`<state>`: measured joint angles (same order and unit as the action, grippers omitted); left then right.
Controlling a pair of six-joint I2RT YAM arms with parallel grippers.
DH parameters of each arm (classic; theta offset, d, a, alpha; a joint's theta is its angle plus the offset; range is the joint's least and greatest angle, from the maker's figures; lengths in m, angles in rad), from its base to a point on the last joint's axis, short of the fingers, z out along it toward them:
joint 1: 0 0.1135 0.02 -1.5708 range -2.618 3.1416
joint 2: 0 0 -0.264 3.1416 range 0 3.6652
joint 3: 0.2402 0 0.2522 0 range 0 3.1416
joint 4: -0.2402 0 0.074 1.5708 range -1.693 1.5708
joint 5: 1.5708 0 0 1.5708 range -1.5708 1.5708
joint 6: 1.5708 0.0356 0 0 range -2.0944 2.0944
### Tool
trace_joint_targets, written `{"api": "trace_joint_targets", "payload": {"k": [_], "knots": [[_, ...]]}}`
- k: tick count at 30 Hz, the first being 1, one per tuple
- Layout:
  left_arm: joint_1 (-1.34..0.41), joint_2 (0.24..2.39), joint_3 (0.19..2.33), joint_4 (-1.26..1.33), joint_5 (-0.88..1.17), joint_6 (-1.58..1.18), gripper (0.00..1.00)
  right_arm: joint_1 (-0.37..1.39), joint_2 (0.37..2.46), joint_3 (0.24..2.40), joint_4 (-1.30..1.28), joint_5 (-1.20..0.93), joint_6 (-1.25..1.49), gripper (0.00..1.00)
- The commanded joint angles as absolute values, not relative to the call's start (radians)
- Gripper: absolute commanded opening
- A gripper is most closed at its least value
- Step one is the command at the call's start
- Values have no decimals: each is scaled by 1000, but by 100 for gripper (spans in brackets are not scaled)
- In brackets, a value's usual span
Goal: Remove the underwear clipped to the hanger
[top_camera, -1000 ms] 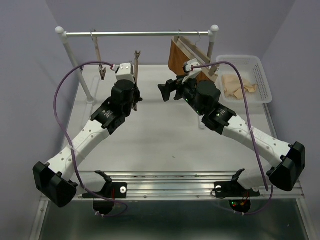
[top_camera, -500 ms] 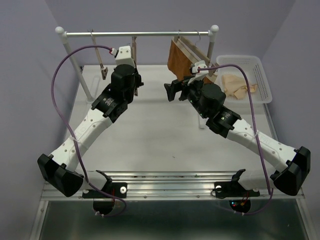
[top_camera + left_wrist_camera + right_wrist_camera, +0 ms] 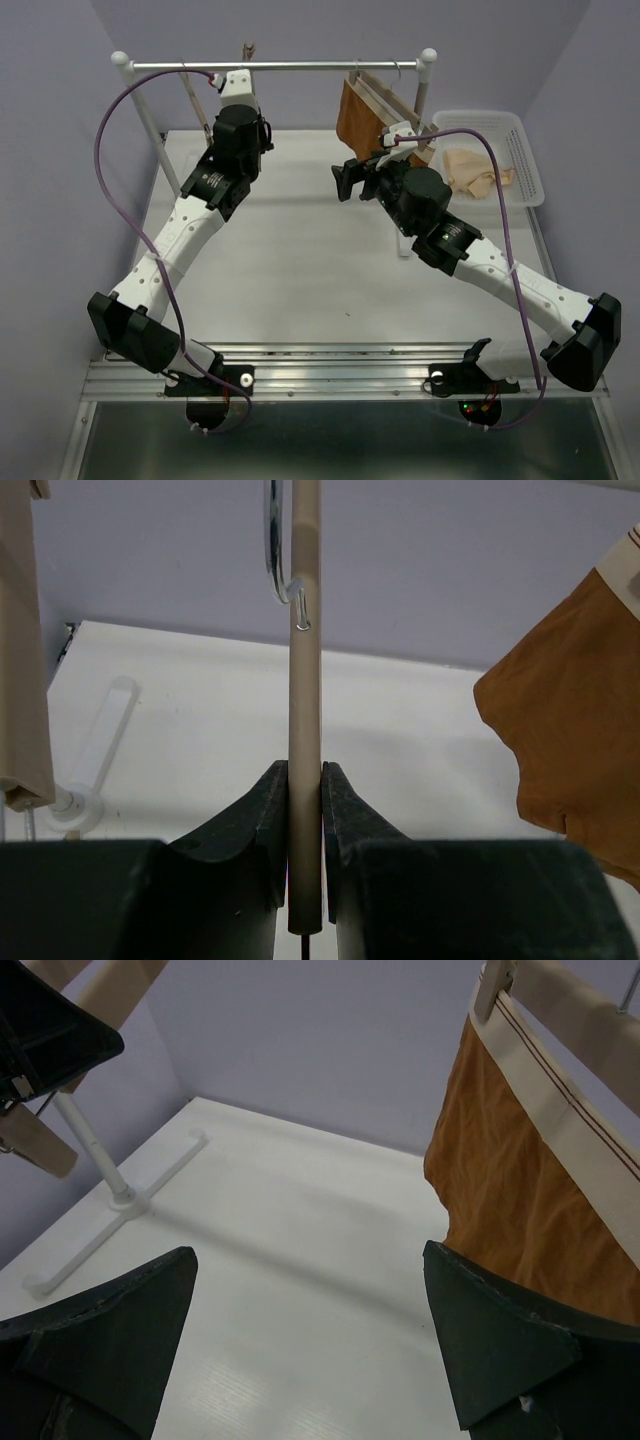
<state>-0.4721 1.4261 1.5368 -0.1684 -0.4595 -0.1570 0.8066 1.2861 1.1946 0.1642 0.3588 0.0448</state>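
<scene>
My left gripper (image 3: 244, 66) is raised to the rail and shut on the hanger (image 3: 247, 48), a slim light-wood bar. In the left wrist view the bar (image 3: 304, 670) stands upright between the jaws of that gripper (image 3: 304, 772), with its metal wire hook (image 3: 276, 550) at the top. No cloth hangs on it. The pale beige underwear (image 3: 470, 168) lies in the white basket (image 3: 527, 160) at the right. My right gripper (image 3: 344, 180) is open and empty (image 3: 310, 1260), just left of the orange-brown garment.
The orange-brown garment (image 3: 356, 112) hangs from wooden hangers at the rail's right end (image 3: 520, 1190). Another bare wooden hanger (image 3: 197, 105) hangs at the rail's left (image 3: 25, 660). The metal rail (image 3: 300, 67) stands on white posts with feet (image 3: 110, 1195).
My left arm has lifted the hanger a little higher, up to the rail. My right gripper shifted slightly right and has since stayed still and open.
</scene>
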Motion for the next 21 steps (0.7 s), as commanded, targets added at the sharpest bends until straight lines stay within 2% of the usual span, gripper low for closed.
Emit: {"api": "trace_joint_targets", "payload": {"k": [1, 21], "knots": [[-446, 1407, 1595, -84, -428, -98, 0, 811, 1301, 1206, 204, 391, 20, 100], [-330, 1491, 1689, -109, -333, -38, 0, 811, 1358, 1223, 204, 399, 14, 100]]}}
